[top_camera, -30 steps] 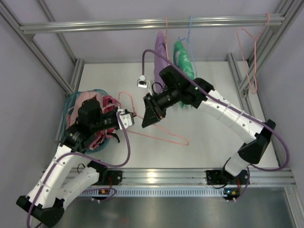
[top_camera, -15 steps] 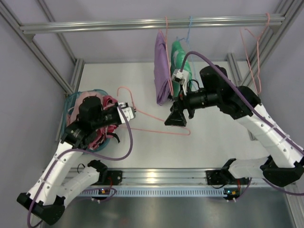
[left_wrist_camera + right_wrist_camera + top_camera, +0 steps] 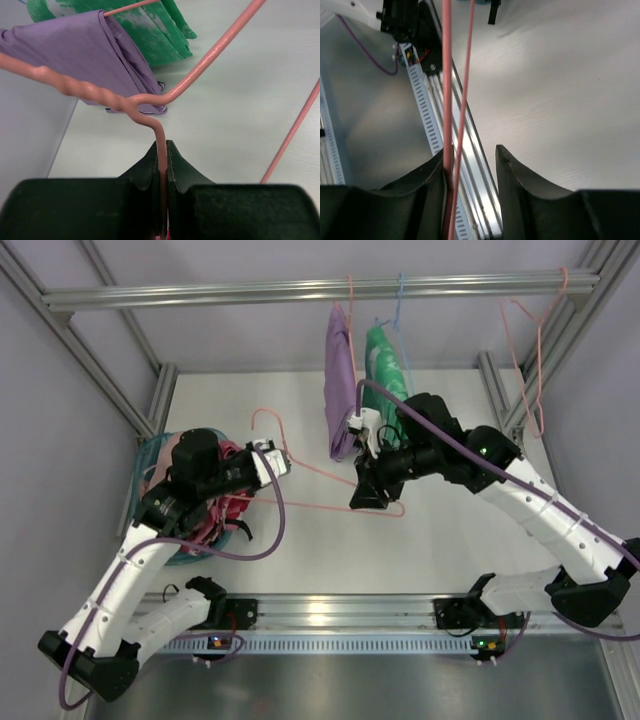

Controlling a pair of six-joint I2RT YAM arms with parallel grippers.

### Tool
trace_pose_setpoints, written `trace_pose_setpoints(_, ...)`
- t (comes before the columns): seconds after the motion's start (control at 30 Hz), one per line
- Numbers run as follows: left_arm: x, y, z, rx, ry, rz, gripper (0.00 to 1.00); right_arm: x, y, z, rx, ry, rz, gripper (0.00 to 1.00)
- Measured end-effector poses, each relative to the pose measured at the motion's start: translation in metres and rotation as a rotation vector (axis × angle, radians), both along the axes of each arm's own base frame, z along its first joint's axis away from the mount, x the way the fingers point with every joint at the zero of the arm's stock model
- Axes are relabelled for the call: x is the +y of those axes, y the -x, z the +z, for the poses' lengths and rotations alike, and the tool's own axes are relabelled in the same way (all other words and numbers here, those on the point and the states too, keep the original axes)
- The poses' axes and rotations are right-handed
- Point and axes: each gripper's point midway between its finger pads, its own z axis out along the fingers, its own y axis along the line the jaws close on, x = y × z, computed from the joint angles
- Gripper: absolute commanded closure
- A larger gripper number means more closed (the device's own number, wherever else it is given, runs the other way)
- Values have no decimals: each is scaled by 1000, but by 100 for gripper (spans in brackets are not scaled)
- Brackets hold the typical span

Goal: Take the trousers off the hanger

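The hanger [image 3: 85, 91] is held above the desk [image 3: 300, 560], its wire bare of cloth in every view, and is clamped just below the twisted neck by the fully closed left pincer [image 3: 162, 150]. The right pincer [image 3: 470, 155] is set around the far end of the frame with its jaws partly apart; the wire lies against one finger but is not clamped. The trousers [image 3: 162, 462] are judged to be among the pink fabric heaped in the basket [image 3: 150, 502] under the left wrist, though they cannot be told apart there with certainty. If the left grip is released before the right jaws are shut, the hanger could be dropped. If both grips are pulled in different directions, the thin wire could be bent. The wire could also slip out of the half-open jaws as they are closed. The purple garment [image 3: 340, 390] and the green garment [image 3: 385, 360] hang from the rail [image 3: 320, 288] just behind the right wrist, where they could be snagged if that arm is lifted.
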Motion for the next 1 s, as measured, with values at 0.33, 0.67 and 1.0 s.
trace_pose_setpoints(0.33, 3, 2, 6, -16, 10, 14, 76, 9, 5, -1, 14, -9, 46, 100)
trace_pose_setpoints(0.67, 6, 22, 61, 11, 182, 58, 6, -2, 0, 8, -19, -21, 5, 100)
trace_pose_setpoints(1.0, 37, 65, 186, -68, 525, 140, 4, -44, -16, 57, -102, -163, -159, 100)
